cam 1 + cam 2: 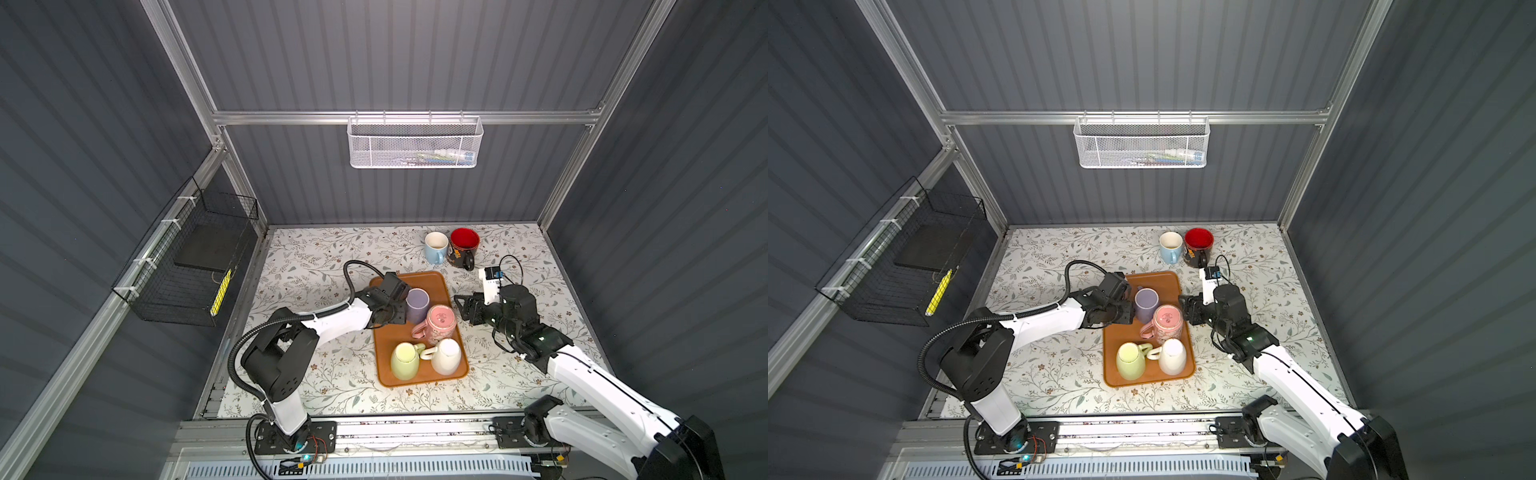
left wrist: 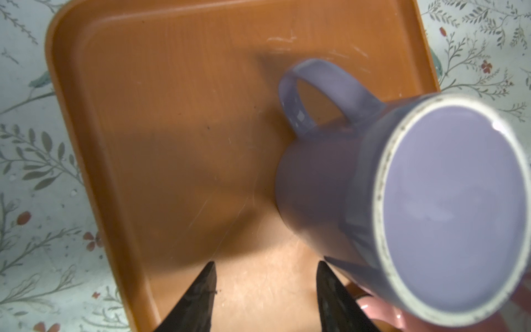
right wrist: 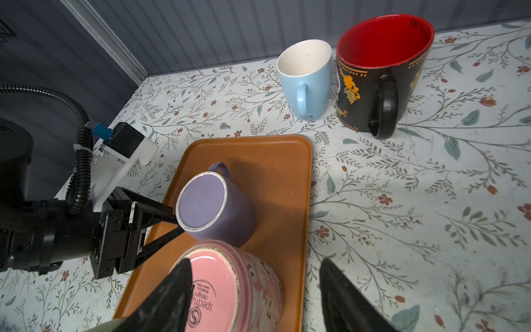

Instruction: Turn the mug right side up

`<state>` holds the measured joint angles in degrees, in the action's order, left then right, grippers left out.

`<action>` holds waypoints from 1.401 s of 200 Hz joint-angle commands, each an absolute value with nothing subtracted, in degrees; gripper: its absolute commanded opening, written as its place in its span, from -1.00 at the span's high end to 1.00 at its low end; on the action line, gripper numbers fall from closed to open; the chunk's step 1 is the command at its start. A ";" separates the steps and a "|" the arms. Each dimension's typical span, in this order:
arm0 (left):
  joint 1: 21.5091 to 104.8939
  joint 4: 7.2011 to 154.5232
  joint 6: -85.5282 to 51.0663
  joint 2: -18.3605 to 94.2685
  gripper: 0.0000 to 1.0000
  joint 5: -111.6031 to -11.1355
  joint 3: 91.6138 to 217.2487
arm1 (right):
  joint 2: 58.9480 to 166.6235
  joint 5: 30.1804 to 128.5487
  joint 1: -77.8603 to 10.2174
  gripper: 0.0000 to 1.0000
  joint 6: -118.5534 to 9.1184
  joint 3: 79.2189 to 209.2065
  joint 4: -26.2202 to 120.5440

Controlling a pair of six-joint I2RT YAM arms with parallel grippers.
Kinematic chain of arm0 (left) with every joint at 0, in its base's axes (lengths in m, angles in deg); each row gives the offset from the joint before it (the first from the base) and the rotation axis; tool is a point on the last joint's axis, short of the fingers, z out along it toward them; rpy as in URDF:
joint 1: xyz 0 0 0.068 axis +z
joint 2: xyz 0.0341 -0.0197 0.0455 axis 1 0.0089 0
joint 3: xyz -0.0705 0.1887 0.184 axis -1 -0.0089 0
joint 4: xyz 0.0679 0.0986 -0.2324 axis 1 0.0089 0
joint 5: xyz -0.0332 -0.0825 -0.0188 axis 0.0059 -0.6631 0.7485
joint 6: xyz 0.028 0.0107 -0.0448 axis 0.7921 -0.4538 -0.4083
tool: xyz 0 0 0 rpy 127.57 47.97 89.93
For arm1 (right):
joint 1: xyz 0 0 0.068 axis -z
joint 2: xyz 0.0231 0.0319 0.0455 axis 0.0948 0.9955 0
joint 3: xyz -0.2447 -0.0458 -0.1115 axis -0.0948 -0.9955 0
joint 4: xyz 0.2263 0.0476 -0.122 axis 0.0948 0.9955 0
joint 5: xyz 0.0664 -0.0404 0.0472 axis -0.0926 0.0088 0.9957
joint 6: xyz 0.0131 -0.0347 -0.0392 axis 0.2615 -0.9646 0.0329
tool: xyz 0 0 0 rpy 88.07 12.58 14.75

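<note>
On the orange tray [image 1: 384, 345] a purple mug [image 1: 417, 304] and a pink mug [image 1: 439, 323] stand upside down, bases up, side by side. My left gripper [image 1: 402, 310] is open just left of the purple mug [image 2: 402, 201]. In the left wrist view only bare tray [image 2: 172, 115] lies between its fingertips [image 2: 209, 276], and the mug's wall is just outside one of them. My right gripper [image 1: 460, 308] hangs open to the right of the pink mug [image 3: 218, 287]. In the right wrist view the right gripper [image 3: 255, 262] has one jaw over that mug's base and one over the tablecloth.
A pale green mug [image 1: 405, 360] and a white mug [image 1: 446, 356] fill the tray's near end, handles touching. A light blue mug [image 1: 435, 247] and a black mug with a red inside [image 1: 463, 248] stand upright at the back. The dark wall lies behind them.
</note>
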<state>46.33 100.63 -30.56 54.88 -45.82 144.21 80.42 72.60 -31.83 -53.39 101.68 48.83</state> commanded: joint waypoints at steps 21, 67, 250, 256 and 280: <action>46.29 103.42 -28.24 52.48 -0.18 -43.12 145.50 | 82.76 72.99 -31.83 -0.37 -53.70 106.49 52.83; 46.43 104.71 -26.60 43.63 -0.31 -38.16 141.73 | 91.42 73.53 -31.93 -0.40 -54.56 116.61 62.26; 46.43 101.04 -28.22 16.40 -0.61 -34.65 120.56 | 126.44 87.30 -34.28 -0.77 -43.19 141.53 68.87; 46.43 100.83 -28.22 16.19 -0.61 -34.57 120.25 | 127.40 87.62 -34.30 -0.77 -43.11 142.31 69.22; 46.49 100.31 -28.36 15.86 -0.62 -34.85 119.48 | 130.92 87.94 -34.51 -0.77 -43.96 146.14 72.45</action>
<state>46.36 101.46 -27.63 16.78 -35.44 120.56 127.96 86.52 -34.17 -44.15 142.31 68.44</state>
